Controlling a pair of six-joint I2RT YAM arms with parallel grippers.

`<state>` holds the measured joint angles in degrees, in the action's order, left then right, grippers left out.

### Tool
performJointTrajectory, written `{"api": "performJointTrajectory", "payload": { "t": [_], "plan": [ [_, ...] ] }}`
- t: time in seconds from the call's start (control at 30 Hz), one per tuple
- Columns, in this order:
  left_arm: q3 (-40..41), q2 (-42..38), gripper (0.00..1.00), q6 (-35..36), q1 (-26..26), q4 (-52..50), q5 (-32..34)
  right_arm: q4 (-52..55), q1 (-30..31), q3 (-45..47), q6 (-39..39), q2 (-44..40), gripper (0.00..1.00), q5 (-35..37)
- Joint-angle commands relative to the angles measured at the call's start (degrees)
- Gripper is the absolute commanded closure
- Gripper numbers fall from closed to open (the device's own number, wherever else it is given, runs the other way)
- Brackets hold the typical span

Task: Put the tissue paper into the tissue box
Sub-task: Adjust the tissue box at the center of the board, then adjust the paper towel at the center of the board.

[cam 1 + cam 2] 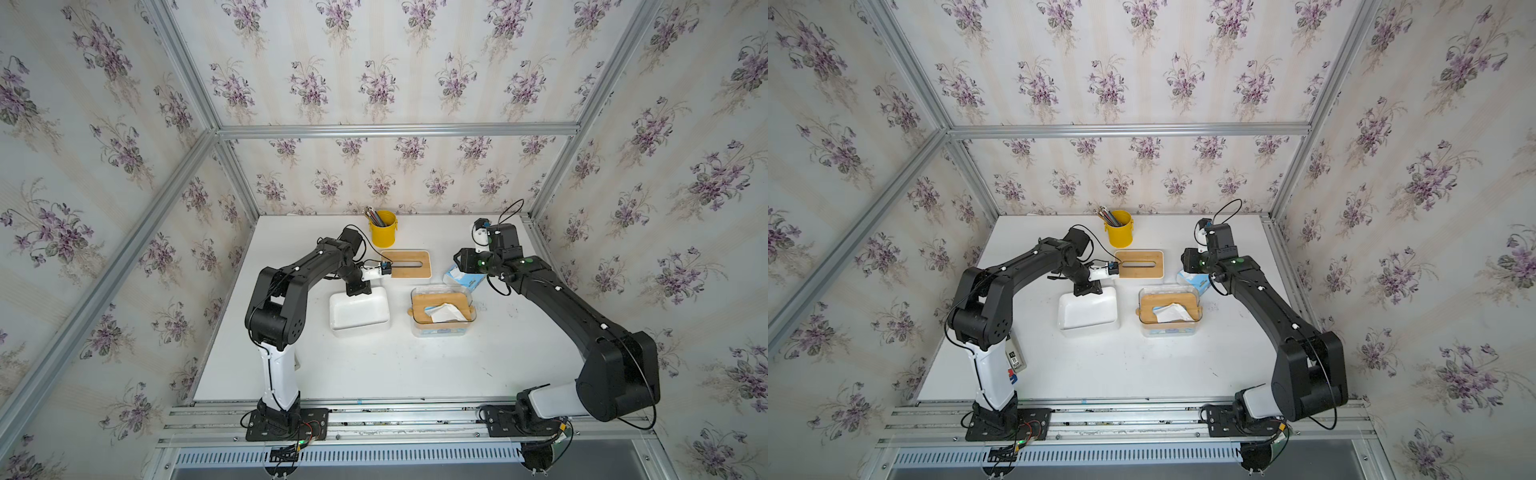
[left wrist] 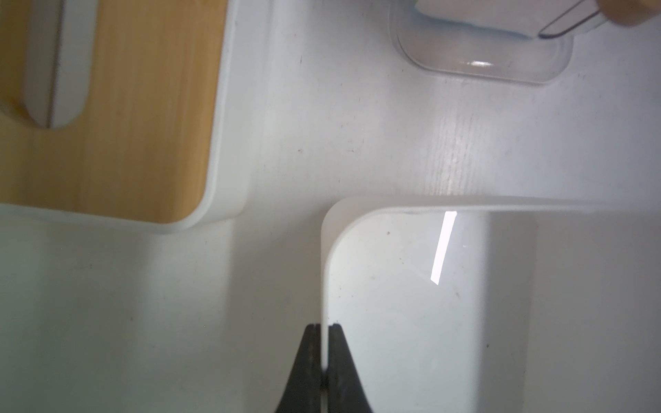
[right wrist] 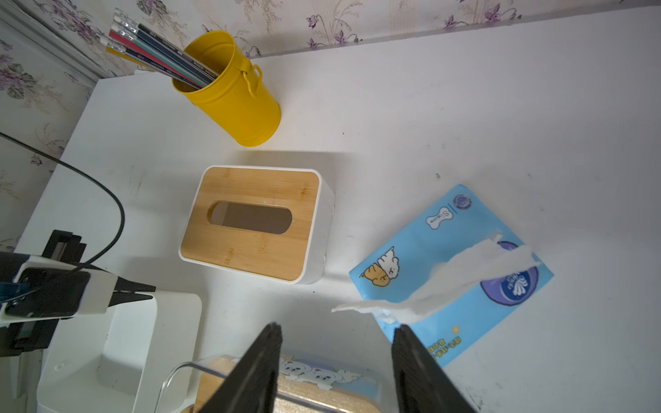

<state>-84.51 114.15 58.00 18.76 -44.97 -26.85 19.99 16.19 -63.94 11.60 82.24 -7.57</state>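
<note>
Left gripper [image 2: 324, 327] is clamped on the thin wall of the open white plastic tissue box base [image 1: 359, 311] — one black finger inside, one outside, seen in the left wrist view. The base sits on the white tabletop [image 1: 374, 365], nothing visible inside it.

Right gripper [image 3: 338, 327] has its jaws spread apart with nothing between them, hovering above the near end of the blue plastic tissue pack [image 3: 454, 271]. The pack lies flat on the table, a white tissue sheet [image 3: 447, 282] pulled partly out of its slot and trailing toward the fingers, not gripped.

The bamboo-topped white lid with oval slot [image 3: 255, 221] rests on the table behind the base, apart from it. A clear plastic tissue box with bamboo lid [image 1: 442, 311] sits right of the base, white tissue sticking out the top. A yellow metal cup of pencils [image 1: 383, 228] stands at the back — near the wall.
</note>
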Motion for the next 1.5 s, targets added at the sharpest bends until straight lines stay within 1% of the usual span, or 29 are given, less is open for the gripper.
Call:
{"api": "performJointTrajectory", "payload": {
  "t": [0.0, 0.13, 0.3, 0.37, 0.4, 0.47, 0.5, 0.57, 0.67, 0.73, 0.77, 0.87, 0.93, 1.03, 1.1, 1.17, 1.23, 1.33, 1.47],
  "plan": [
    [-1.6, 0.9, 0.94, 4.1, 0.7, -1.7, -2.5, -0.1, -0.6, -0.3, 0.2, 0.5, 0.44, 4.9],
    [-5.7, 3.7, 0.90, 4.9, 2.1, -4.3, -2.4, 1.2, -2.8, -1.2, -0.5, 0.6, 0.44, 7.7],
    [-7.5, 5.1, 0.76, 2.0, 2.8, -5.0, -1.1, 0.2, -8.2, -1.8, -0.2, 1.2, 0.42, 7.7],
    [-7.8, 4.7, 0.71, -0.2, 2.8, -4.6, -0.2, -0.4, -10.3, -2.7, 0.7, 2.6, 0.41, 7.0],
    [-7.9, 4.2, 0.66, -1.7, 2.8, -4.0, 0.3, -0.7, -11.5, -3.3, 1.3, 3.5, 0.41, 6.1],
    [-8.6, 3.4, 0.62, -5.2, 2.8, -3.8, 1.1, -1.4, -13.6, -4.6, 2.7, 5.5, 0.41, 4.7],
    [-8.9, 2.8, 0.59, -7.7, 2.8, -3.7, 1.3, -1.5, -14.6, -5.5, 3.1, 6.7, 0.40, 3.8],
    [-8.4, 0.8, 0.56, -13.0, 2.6, -2.1, 1.2, -0.6, -15.7, -7.7, 3.1, 9.1, 0.40, 3.5],
    [-6.4, -3.2, 0.49, -23.2, 2.6, 1.8, 0.3, 3.1, -15.9, -11.1, 0.2, 12.9, 0.40, 8.8],
    [-6.4, -6.0, 0.46, -29.7, 2.8, 1.3, -1.1, 10.1, -15.9, -15.5, -2.1, 17.1, 0.41, 15.6],
    [-6.3, -7.1, 0.39, -31.8, 2.9, 0.9, -1.2, 12.1, -15.9, -16.6, -3.2, 18.6, 0.41, 17.3],
    [-3.1, -12.4, 0.35, -38.8, 2.8, 4.6, -0.6, 16.4, -15.9, -18.0, -6.5, 21.1, 0.41, 17.9],
    [0.1, -16.0, 0.29, -44.5, 2.8, 9.6, -0.4, 18.6, -15.9, -18.1, -9.2, 21.9, 0.41, 17.0],
    [4.0, -19.6, 0.23, -50.4, 2.8, 15.4, -2.8, 20.7, -15.9, -18.0, -12.9, 22.4, 0.41, 16.1],
    [6.4, -21.0, 0.19, -53.2, 2.8, 19.1, -4.1, 21.5, -15.9, -18.5, -14.7, 22.9, 0.41, 12.0],
    [7.4, -21.6, 0.15, -54.8, 2.8, 20.4, -3.9, 21.3, -15.9, -18.8, -16.2, 23.1, 0.41, 5.4],
    [7.5, -21.8, 0.14, -54.5, 2.8, 19.2, -3.6, 20.7, -15.9, -19.1, -17.5, 23.0, 0.41, 1.0],
    [8.4, -22.9, 0.12, -54.7, 2.9, 18.2, -0.8, 20.7, -16.2, -20.5, -19.5, 24.6, 0.41, -1.6],
    [11.6, -25.3, 0.07, -57.1, 2.8, 21.4, 0.8, 20.9, -16.3, -23.3, -21.3, 27.6, 0.41, -5.1]
  ]
}}
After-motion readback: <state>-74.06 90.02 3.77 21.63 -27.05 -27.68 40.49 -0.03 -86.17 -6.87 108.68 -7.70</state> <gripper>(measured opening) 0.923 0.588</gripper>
